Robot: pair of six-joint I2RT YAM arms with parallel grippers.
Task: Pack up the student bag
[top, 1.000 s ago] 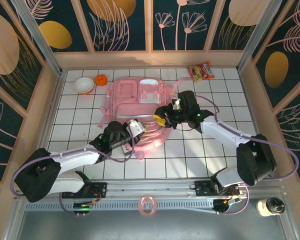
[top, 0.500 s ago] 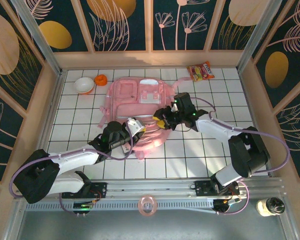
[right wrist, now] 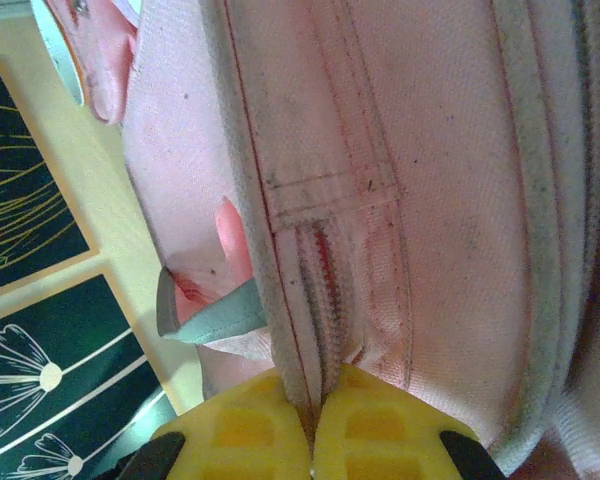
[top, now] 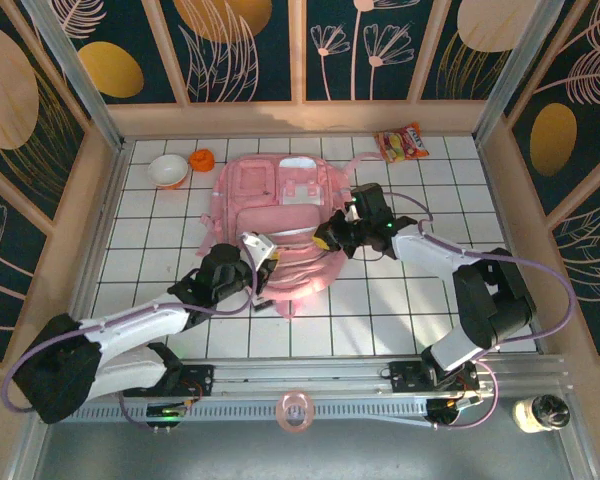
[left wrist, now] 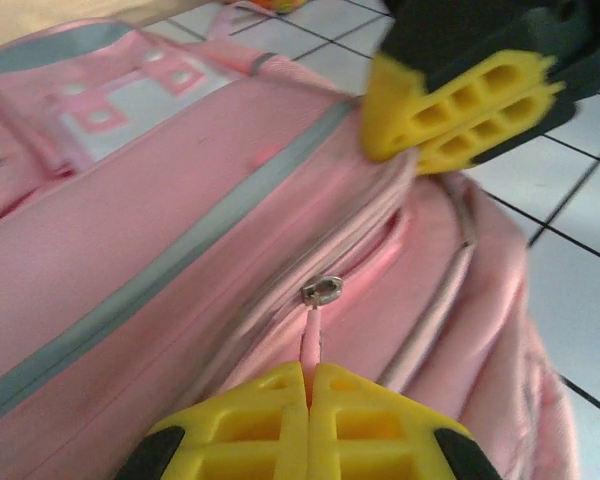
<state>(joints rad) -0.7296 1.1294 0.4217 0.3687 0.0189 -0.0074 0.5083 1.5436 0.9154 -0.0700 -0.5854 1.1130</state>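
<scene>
1. Bag: pale pink, lying flat at mid-table and slightly toward the far side, front pockets and white patches facing up. Both grippers sit on its near half.
2. Table: white tiles with dark grout, walled on three sides by patterned panels.
3. Right arm: reaches in from the right across bare tiles to the bag's right side.
4. Left arm: reaches in from the near left to the bag's near edge.
5. Right gripper: yellow fingers pressed together on a fold of bag fabric at the end of a zip seam. In the left wrist view it sits just beyond the zip line, above the left gripper.
6. Left gripper: fingers pinched tight on the pink tab of the zip pull, its metal slider just clear of the tips.
7. Snack packet: red and yellow, at the far right of the table, beyond the bag's strap loop and apart from it.
8. Bowl: white with a pale inside, at the far left, near the bag's far-left corner but not touching it.
9. Orange item: small, between bowl and bag, just beside both; too small to identify.
</scene>
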